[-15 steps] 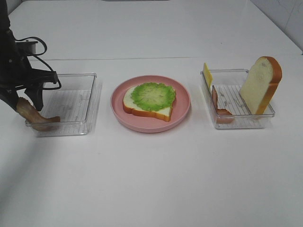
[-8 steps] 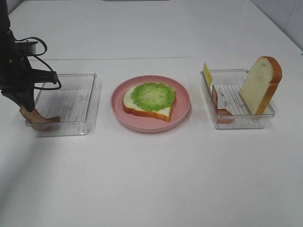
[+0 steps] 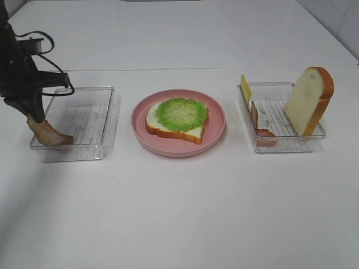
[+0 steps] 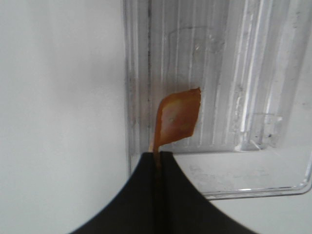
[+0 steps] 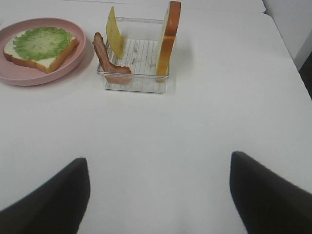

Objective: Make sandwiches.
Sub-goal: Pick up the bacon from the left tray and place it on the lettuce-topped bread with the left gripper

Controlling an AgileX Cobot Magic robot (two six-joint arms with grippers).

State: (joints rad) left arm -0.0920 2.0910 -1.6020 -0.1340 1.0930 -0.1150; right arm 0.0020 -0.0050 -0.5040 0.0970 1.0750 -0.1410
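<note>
My left gripper is shut on one end of a brown bacon strip over the left clear tray. The strip's other end rests near the middle of the tray's near edge. In the left wrist view the strip sticks out from the closed fingertips. A bread slice topped with green lettuce lies on the pink plate. The right tray holds an upright bread slice, yellow cheese and another bacon strip. My right gripper hangs open over bare table.
The table is white, with a seam running across behind the trays. The right wrist view shows the plate and the right tray ahead of the gripper, with cheese and bread standing upright.
My left gripper has shut on the bacon strip and risen slightly, pulling the strip's held end up. The right arm and the other pieces have not moved.
</note>
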